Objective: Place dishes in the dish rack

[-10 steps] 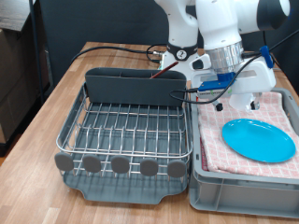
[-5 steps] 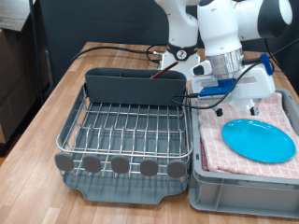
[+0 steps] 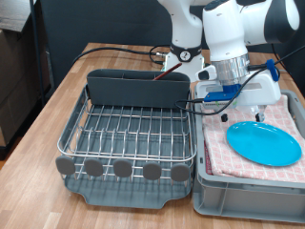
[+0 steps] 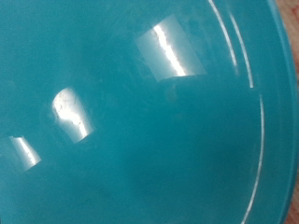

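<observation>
Jaws wide open: fingertips showing below the gripper (image 3: 232, 107) body in the exterior view, none showing in the wrist view. Hung just above the far edge of the plate (image 3: 264, 142), at the exterior view's right. Lay flat on a checkered cloth (image 3: 220, 153) in a grey bin (image 3: 250, 198). Filled the whole wrist view, glossy teal with bright glare patches (image 4: 149, 121). Stood beside the bin, on the wooden counter (image 3: 48, 124), at the exterior view's left: rack (image 3: 124, 138), nothing visible inside but a reddish-brown stick.
</observation>
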### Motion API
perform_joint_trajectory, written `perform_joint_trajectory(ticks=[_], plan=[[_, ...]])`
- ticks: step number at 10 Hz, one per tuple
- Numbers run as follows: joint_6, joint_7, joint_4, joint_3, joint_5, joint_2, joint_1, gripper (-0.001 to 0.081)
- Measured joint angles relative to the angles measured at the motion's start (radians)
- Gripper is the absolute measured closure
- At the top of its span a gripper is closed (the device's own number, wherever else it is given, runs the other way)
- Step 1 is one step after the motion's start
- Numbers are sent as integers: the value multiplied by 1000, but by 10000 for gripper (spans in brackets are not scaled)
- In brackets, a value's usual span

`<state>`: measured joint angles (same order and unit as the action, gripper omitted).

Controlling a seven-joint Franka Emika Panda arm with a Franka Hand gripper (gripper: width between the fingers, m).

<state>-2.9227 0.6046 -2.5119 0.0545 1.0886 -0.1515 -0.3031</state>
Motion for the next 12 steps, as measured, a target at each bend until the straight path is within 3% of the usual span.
perform_joint_trajectory(ticks=[6, 7, 8, 9, 10, 11, 12], plan=[[-15, -192, 50, 23, 191, -61, 5, 3], [-22, -206, 55, 26, 206, -67, 5, 84], [-24, -209, 59, 27, 210, -73, 4, 84], [-24, -209, 62, 27, 212, -78, 4, 270], [-24, -209, 65, 27, 215, -81, 4, 270], [-24, -209, 68, 27, 217, -84, 4, 452], [-24, -209, 70, 27, 217, -86, 4, 452]])
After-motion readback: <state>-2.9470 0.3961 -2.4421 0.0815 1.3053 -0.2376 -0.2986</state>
